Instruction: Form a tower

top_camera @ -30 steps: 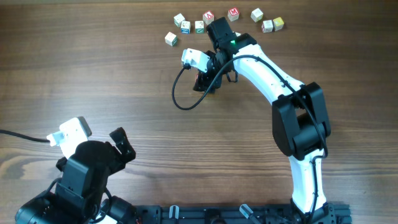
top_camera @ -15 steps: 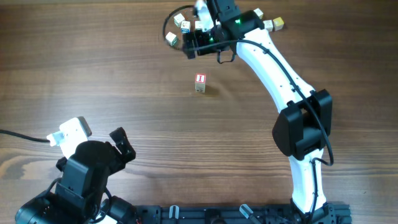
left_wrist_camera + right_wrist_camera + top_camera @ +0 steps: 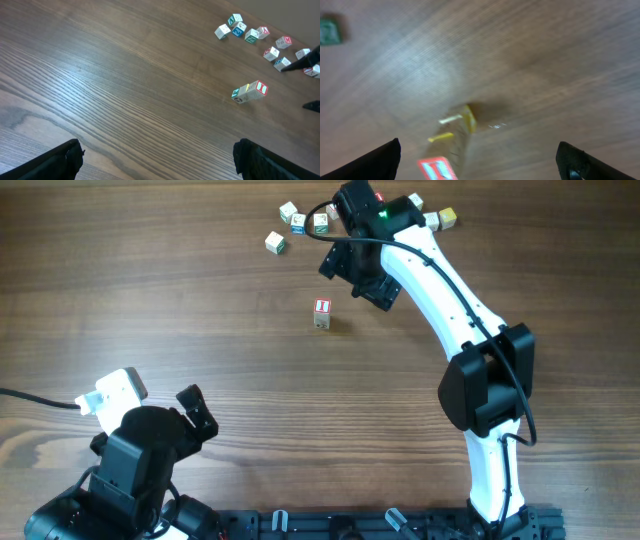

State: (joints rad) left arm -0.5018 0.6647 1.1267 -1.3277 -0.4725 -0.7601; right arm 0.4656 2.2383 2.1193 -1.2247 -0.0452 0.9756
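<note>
Tower [image 3: 321, 313] stands alone on the table [image 3: 150, 280]; right gripper [image 3: 357, 277] hovers open just beside it, probably going for the loose cubes [image 3: 297, 220]; left gripper [image 3: 198, 415] open too, well away.

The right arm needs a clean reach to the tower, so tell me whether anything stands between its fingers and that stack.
Nothing visible does. The right gripper hangs with fingers open just beside the tower, with only bare table between them. The loose cubes lie beyond the gripper, off that path.
</note>
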